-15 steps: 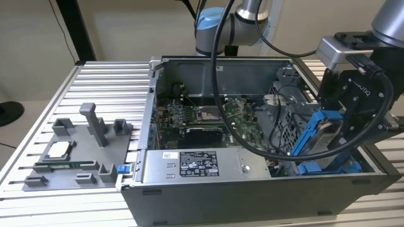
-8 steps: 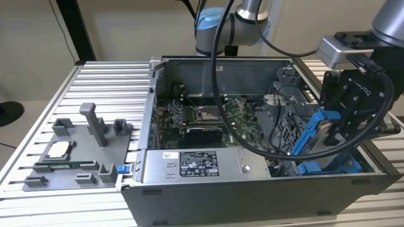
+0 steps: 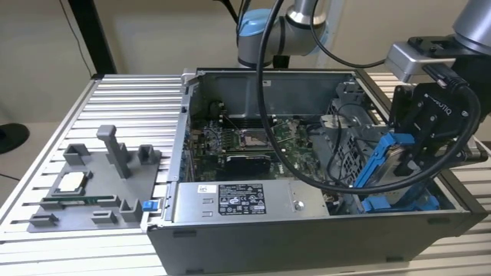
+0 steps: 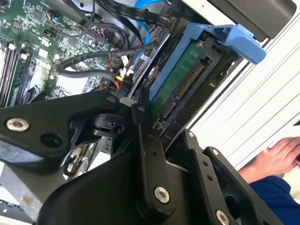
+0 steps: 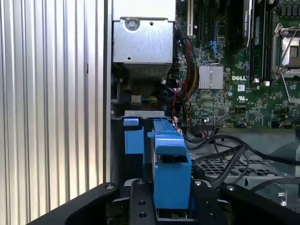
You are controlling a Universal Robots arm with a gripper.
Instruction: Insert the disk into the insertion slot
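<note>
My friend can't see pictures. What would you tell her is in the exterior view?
A black gripper holds the disk, in its blue bracket, tilted over the insertion slot at the exterior view's right end of an open computer case. A grey fixture tray sits on the ribbed table.

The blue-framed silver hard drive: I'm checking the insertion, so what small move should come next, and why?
Probably a small shift to line the drive up with the bay before pushing down. The black gripper holds the blue-framed silver hard drive tilted, its lower end just above the blue-railed drive bay, not yet seated.
</note>
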